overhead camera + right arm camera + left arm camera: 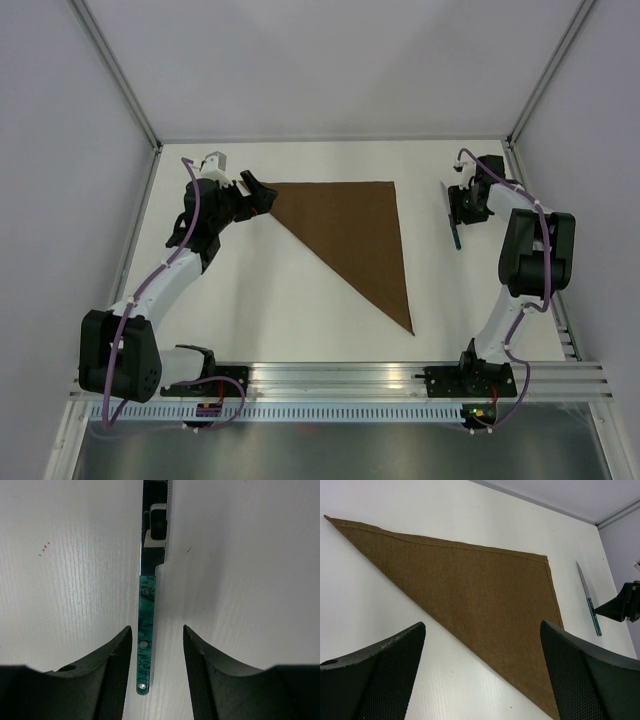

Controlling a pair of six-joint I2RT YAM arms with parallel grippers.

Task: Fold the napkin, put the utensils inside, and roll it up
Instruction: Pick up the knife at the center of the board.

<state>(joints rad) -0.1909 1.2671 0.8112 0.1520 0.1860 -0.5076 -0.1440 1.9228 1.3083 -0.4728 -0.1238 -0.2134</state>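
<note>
The napkin (pixel 355 235) lies flat on the bench (pixel 250 290), folded into a triangle whose long edge runs from the far left corner to the near right point. The knife (pixel 146 630) lies apart to its right, teal handle toward me. My right hand (pixel 157 635) is open, straddling the handle with a gap on each side. My left hand (pixel 482 630) gapes wide near the napkin's far left corner.

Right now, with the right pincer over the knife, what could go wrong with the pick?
1. The knife lies flat on the table, its thin handle off-centre in the open right pincer; closing may shove or twist it.
2. Gripped at the handle, the long blade may droop.
3. The open left pincer hovers at the folded napkin's corner; only a move far down could drag the fold open.
</note>
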